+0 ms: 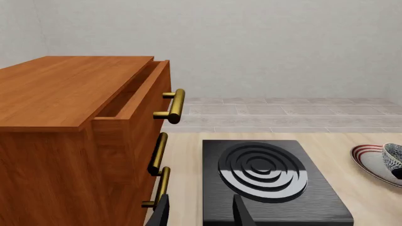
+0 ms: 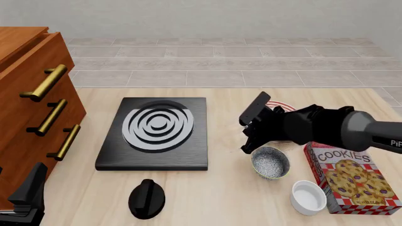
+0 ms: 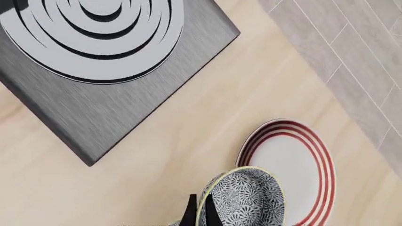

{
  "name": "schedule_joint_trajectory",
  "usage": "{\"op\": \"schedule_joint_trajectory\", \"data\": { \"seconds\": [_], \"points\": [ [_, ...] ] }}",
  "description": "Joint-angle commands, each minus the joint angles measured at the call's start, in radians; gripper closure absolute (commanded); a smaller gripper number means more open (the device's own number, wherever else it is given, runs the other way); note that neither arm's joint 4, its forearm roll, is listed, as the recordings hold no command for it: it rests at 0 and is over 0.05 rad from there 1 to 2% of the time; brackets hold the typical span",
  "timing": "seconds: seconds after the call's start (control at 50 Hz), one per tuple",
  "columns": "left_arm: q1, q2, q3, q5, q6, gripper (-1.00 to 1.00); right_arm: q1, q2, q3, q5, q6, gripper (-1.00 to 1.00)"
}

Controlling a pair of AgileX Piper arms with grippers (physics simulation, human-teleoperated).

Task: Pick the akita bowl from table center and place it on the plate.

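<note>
The akita bowl (image 3: pixel 248 200), grey-white with dark speckles and a pale rim, hangs tilted from my right gripper (image 3: pixel 197 214), which is shut on its rim. In the front view the bowl (image 2: pixel 270 162) shows just beyond the right gripper (image 2: pixel 247 147), nearer to me than the plate (image 2: pixel 284 106), most of which my right arm hides. From the right wrist the bowl overlaps the red-striped plate (image 3: pixel 292 165). The left wrist view catches the bowl (image 1: pixel 392 157) and plate (image 1: pixel 369 159) at its edge. My left gripper (image 1: pixel 202 214) is open and holds nothing, near the cabinet.
A black stove plate (image 2: pixel 157 134) lies left of centre. The wooden cabinet (image 2: pixel 35 89) has its top drawer pulled out. A black knob-shaped object (image 2: pixel 146 197), a plain white bowl (image 2: pixel 308 197) and a cookies box (image 2: pixel 351 181) sit near the front edge.
</note>
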Motion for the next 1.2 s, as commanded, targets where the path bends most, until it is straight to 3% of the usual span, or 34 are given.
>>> {"op": "schedule_joint_trajectory", "data": {
  "seconds": [0.02, 1.2],
  "points": [
    [0.000, 0.000, 0.000, 0.000, 0.000, -1.00, -0.034, 0.005, -0.014, 0.005, -0.029, 1.00],
    [0.000, 0.000, 0.000, 0.000, 0.000, -1.00, -0.192, 0.083, -0.111, 0.023, -0.113, 1.00]
  ]
}}
